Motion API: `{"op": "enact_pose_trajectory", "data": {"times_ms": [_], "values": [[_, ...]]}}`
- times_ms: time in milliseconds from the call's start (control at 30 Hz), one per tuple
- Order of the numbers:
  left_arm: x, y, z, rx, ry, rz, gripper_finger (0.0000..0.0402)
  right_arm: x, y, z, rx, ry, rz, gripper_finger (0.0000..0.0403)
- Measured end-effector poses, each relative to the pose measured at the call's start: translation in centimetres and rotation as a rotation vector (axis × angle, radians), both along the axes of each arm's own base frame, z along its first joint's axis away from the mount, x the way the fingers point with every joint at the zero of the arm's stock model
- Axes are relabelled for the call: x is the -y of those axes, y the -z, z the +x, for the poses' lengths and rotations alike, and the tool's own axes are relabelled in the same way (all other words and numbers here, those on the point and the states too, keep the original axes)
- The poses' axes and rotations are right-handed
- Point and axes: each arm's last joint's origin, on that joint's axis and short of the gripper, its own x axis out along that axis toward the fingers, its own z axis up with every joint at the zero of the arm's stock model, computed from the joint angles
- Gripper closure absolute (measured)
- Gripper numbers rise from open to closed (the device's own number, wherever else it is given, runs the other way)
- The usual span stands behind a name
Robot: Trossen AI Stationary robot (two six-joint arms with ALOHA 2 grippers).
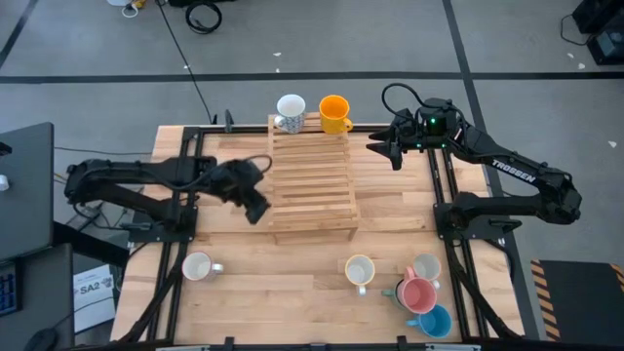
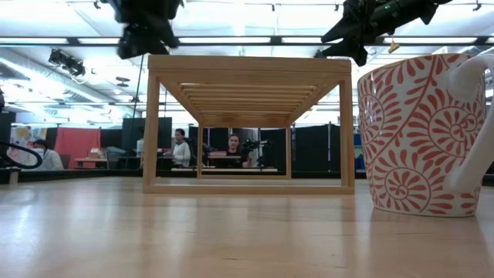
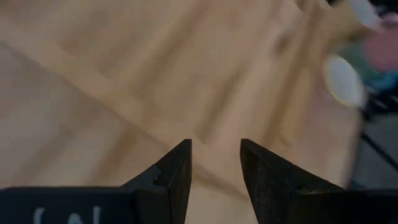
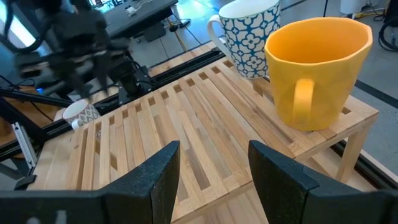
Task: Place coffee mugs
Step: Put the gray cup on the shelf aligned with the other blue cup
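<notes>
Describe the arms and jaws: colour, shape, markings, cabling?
Both arms are matte black and jointed. The right arm carries white TROSSEN lettering, a green light near its wrist and a looped black cable. The left arm shows no marking. Jaws are dark, wedge-shaped, tapering to blunt tips.

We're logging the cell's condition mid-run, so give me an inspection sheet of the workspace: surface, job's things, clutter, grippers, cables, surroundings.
Surface: wooden table with a slatted wooden rack at its middle.
Job's things: patterned mug and orange mug on the rack's far end; white mug and cream mug on the table; a cluster with a pink mug and blue mug at the near right corner.
Clutter: nothing seen.
Grippers: left gripper open, empty, at the rack's left edge; right gripper open, empty, beside the orange mug.
Cables: black cable across the floor.
Surroundings: people seated in the room behind.
</notes>
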Motion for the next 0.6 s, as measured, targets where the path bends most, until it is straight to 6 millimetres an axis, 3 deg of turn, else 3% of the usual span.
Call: {"op": "enact_pose_trajectory", "data": {"times_ms": [167, 367, 600], "values": [[2.7, 0.5, -0.7, -0.094, 0.074, -0.205, 0.0260, 0.0, 0.0, 0.0, 0.000, 0.000, 0.000, 0.0206], [5.6, 1.4, -2.9, -0.343, 0.159, -0.348, 0.0260, 0.0, 0.0, 0.0, 0.000, -0.001, 0.000, 0.0206], [8.2, 2.1, -5.5, -0.562, 0.200, -0.311, 0.0260, 0.0, 0.0, 0.0, 0.000, -0.001, 0.000, 0.0206]]}}
